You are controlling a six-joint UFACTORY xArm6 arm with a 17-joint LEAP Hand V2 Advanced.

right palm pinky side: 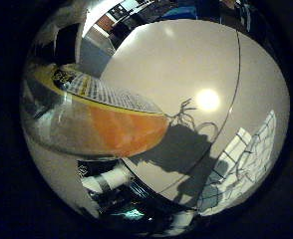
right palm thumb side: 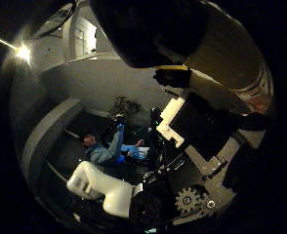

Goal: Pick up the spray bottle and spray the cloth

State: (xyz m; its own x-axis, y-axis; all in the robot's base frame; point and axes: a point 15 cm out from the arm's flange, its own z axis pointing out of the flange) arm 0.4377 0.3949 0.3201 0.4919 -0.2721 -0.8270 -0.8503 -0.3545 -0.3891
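The spray bottle [right palm pinky side: 111, 124] fills much of the little finger side view, close against my palm. It is clear, holds orange liquid and has a yellow-edged label. Its shadow falls on the table between it and the cloth, so it hangs above the surface. The cloth [right palm pinky side: 246, 164] is white with a blue grid and lies flat on the table beyond that shadow. My hand [right palm thumb side: 197, 146] shows white and black fingers curled against the bottle's body [right palm thumb side: 231, 53]. The bottle's dark top [right palm thumb side: 148, 29] stands out past the fingers.
The pale grey table [right palm pinky side: 186, 59] carries a thin seam line and a bright lamp reflection [right palm pinky side: 208, 99]. Dark furniture and shelves stand past the table's far edge [right palm pinky side: 136, 15]. A white arm part [right palm thumb side: 99, 185] shows beside the hand.
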